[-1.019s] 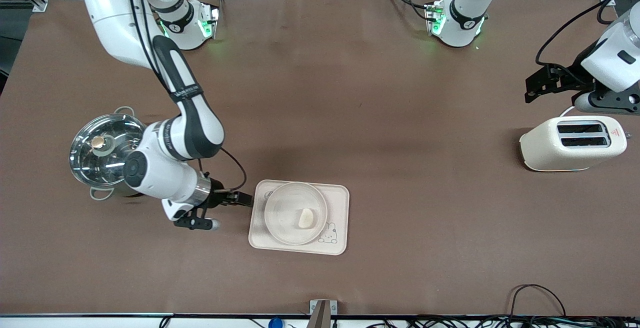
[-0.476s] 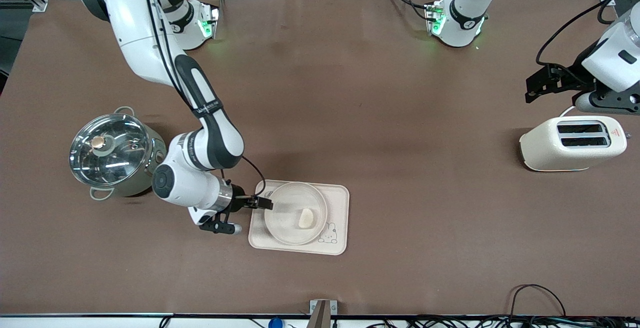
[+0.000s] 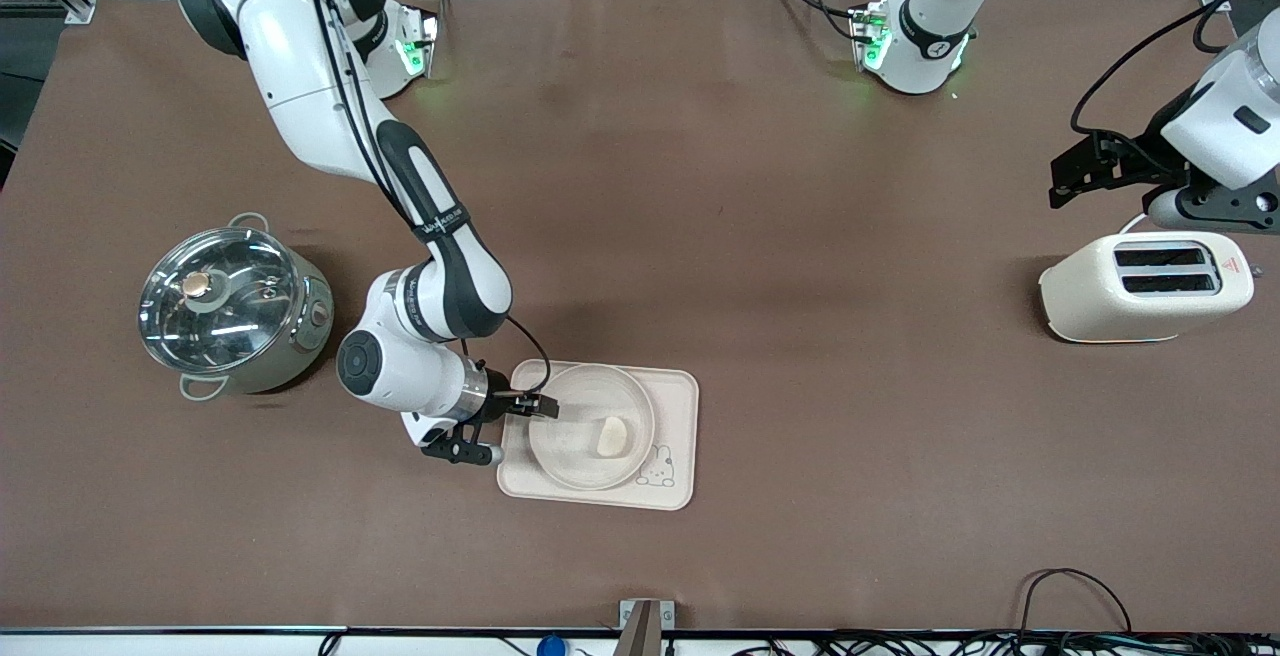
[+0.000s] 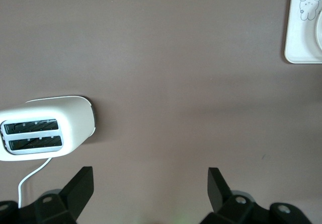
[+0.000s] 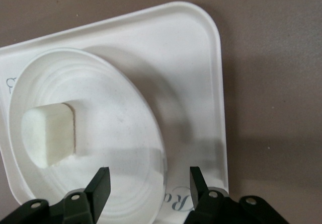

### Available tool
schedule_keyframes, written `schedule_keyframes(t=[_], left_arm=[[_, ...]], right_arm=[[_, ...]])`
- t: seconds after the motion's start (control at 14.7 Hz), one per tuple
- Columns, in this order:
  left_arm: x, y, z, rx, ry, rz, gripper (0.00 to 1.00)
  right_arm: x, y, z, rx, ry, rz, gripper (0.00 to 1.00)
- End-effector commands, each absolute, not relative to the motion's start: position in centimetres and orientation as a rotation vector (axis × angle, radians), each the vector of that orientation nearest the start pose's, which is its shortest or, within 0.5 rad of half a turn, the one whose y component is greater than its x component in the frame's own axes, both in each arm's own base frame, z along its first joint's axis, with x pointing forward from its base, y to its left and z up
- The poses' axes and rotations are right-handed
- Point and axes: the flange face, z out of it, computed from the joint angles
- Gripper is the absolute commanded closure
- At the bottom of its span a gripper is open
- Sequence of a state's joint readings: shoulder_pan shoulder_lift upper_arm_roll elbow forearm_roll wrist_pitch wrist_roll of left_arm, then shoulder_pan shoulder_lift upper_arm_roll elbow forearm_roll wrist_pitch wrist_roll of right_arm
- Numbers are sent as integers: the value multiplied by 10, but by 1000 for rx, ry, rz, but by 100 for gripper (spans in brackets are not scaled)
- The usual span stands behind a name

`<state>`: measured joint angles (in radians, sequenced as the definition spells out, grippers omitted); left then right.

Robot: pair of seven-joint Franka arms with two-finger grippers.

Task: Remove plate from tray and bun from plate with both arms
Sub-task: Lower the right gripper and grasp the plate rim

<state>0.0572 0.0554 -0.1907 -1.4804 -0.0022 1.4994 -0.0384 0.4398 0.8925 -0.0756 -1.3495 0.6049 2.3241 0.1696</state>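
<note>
The round cream plate [image 3: 590,426] sits on the rectangular tray [image 3: 680,436] with the rabbit drawing. The pale bun [image 3: 612,435] lies in the plate, toward the left arm's end. My right gripper [image 3: 540,406] is open, its fingers straddling the plate's rim at the right arm's end. In the right wrist view the plate [image 5: 121,133] and the bun [image 5: 49,133] show past the gripper [image 5: 148,183]. My left gripper [image 3: 1075,171] waits open above the table beside the toaster; the left wrist view shows the gripper [image 4: 151,189] empty.
A steel pot with a glass lid [image 3: 228,306] stands at the right arm's end. A cream toaster [image 3: 1145,286] stands at the left arm's end and shows in the left wrist view [image 4: 43,128]. A corner of the tray [image 4: 304,27] shows there too.
My right arm has swung from beside the pot toward the tray, and its gripper now reaches over the plate's rim. The left arm has not moved.
</note>
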Motion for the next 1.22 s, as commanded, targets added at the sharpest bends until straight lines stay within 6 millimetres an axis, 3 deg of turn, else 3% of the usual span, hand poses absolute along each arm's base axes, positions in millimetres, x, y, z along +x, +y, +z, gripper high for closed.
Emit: schedule_keyframes(t=[0.0, 0.41, 0.75, 0.95, 1.16], left_arm=[[562, -73, 632, -3156, 143, 52, 0], [562, -72, 634, -3157, 141, 45, 0], [562, -72, 635, -3156, 141, 35, 0], [565, -73, 638, -3129, 149, -13, 0], [565, -72, 638, -3129, 147, -17, 0]], right_arm=[[697, 292, 188, -2713, 260, 13, 41], [699, 289, 184, -2715, 259, 11, 64], [700, 284, 180, -2717, 258, 15, 98], [700, 285, 186, -2709, 257, 14, 100], [694, 298, 214, -2620, 197, 54, 100]])
